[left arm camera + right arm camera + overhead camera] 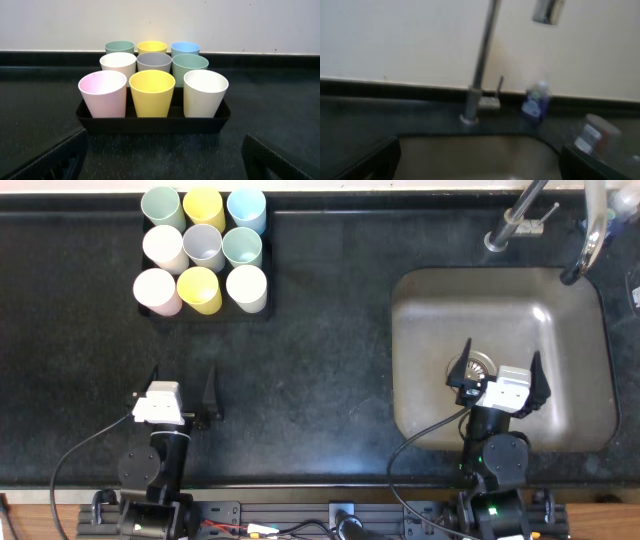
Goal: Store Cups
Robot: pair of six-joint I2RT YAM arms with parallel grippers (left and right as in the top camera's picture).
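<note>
Top view: 9 cups in tray; L pincer released over counter, R pincer released over sink.

- A tray at the far left of the surface holds nine cups in three rows of three.
- The left hand is nearer the front edge, before the tray and well apart from it.
- A sink is set into the surface at the right, with the faucet behind it.
- The right hand is over the sink's front part.
</note>
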